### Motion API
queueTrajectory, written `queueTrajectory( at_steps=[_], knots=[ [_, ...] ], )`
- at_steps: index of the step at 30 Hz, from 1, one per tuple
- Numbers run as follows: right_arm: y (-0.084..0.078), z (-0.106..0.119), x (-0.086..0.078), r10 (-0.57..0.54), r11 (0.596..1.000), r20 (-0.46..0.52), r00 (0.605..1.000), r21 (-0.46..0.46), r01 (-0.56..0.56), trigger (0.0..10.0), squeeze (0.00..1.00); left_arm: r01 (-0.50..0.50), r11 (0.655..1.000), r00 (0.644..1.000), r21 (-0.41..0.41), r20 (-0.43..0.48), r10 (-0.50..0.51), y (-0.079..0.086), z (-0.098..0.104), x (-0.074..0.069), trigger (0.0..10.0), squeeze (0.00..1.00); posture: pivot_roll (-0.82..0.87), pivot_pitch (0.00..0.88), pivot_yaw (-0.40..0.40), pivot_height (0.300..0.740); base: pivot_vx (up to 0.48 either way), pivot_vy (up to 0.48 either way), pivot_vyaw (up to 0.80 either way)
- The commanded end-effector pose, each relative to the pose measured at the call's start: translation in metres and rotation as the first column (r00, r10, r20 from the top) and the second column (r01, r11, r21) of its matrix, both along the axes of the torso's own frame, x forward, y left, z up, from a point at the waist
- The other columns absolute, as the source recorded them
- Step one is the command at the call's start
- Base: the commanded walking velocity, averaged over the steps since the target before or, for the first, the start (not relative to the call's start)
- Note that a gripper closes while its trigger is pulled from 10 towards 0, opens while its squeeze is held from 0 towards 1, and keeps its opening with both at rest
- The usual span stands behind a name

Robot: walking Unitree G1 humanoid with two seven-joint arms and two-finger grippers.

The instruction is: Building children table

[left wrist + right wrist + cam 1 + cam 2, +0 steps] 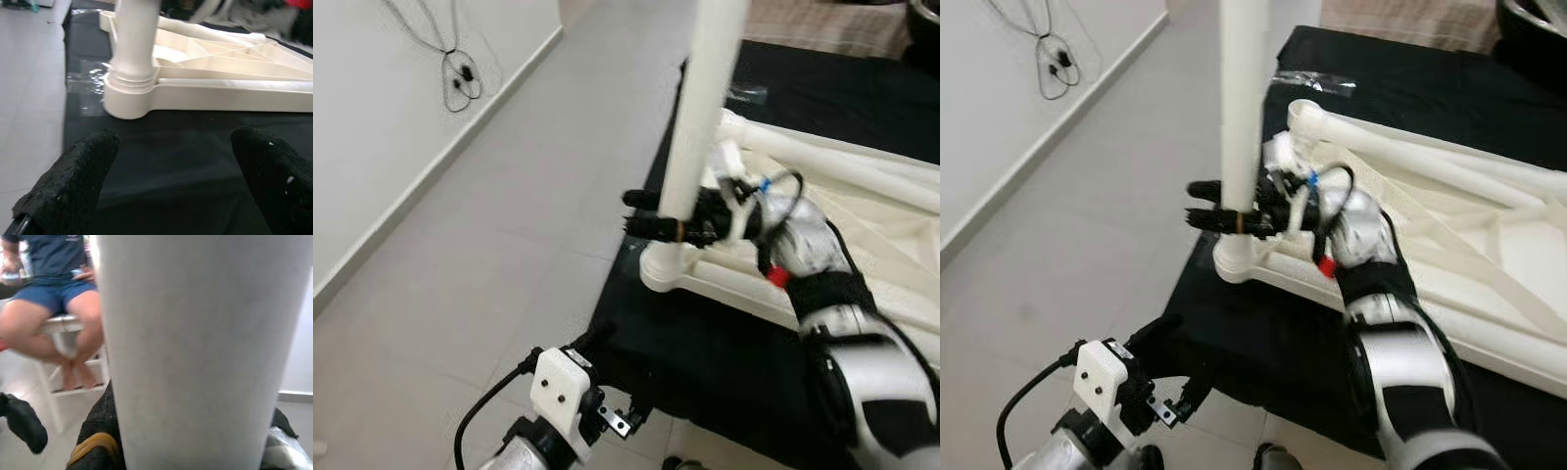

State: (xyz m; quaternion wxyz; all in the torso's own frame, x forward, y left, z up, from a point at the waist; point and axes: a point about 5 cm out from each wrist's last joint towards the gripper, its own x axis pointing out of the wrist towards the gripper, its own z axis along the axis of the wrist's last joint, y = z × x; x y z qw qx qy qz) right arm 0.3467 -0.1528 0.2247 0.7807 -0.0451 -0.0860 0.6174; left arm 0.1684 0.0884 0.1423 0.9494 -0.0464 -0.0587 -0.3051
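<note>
A: Grey floor tiles fill the left half of the head view, white wall at upper left with a dark cable hanging on it. We log a black mat across the lower centre and right.

B: And the task thing?

A: We see the cream tabletop lying upside down on the mat, centre right. One table leg stands upright in its corner socket, running off the top edge of the frame.

B: Right gripper?

A: We put the right gripper at mid-frame, fingers pinching the leg low down, just above the socket. In the right wrist view the leg sits right up against the camera with a black finger beside it.

B: Left one?

A: Left gripper is low in the bottom left of the head view, over the mat edge, fingers spread, holding nothing. Its wrist view looks across the mat at the socket.

B: Anything else?

A: A seated person's legs and a white stool show at the left of the right wrist view, blurred.
</note>
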Motion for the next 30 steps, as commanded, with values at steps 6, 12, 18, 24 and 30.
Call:
queueTrajectory(
  at_steps=[6, 12, 18, 24, 30],
  knots=[
    [-0.004, -0.136, -0.089, -0.909, 0.405, -0.262, 0.325, -0.366, 0.838, 0.0, 0.00, 0.017, 0.999, 1.000, 0.043, -0.022, -0.016, 0.009, -0.009, 0.007, 10.0, 0.00, 0.17, 0.191, -0.002, 0.740, 0.000, 0.000, 0.00],
    [-0.010, -0.112, -0.053, -0.895, 0.444, -0.134, 0.425, -0.215, 0.870, 0.0, 0.00, 0.027, 0.999, 0.999, 0.043, -0.026, -0.026, 0.011, -0.013, 0.014, 10.0, 0.00, 0.12, 0.138, 0.007, 0.740, 0.000, 0.000, 0.00],
    [-0.010, -0.109, -0.045, -0.893, 0.449, -0.142, 0.428, -0.191, 0.873, 7.3, 0.00, 0.021, 0.999, 1.000, 0.046, -0.022, -0.020, 0.013, -0.014, 0.017, 10.0, 0.00, 0.11, 0.130, 0.015, 0.740, 0.000, 0.000, 0.00],
    [0.023, -0.068, -0.049, -0.688, 0.706, -0.255, 0.680, -0.017, 0.708, 10.0, 1.00, 0.018, 0.999, 1.000, 0.043, -0.018, -0.017, 0.014, -0.013, 0.020, 10.0, 0.00, 0.10, 0.129, 0.016, 0.740, 0.000, 0.000, 0.00],
    [0.006, -0.034, -0.033, -0.294, 0.954, -0.128, 0.947, 0.019, 0.298, 10.0, 0.97, 0.031, 0.999, 0.999, 0.033, -0.020, -0.030, 0.011, -0.013, 0.017, 10.0, 0.00, 0.12, 0.140, 0.007, 0.740, 0.000, 0.000, 0.00]
  ],
)
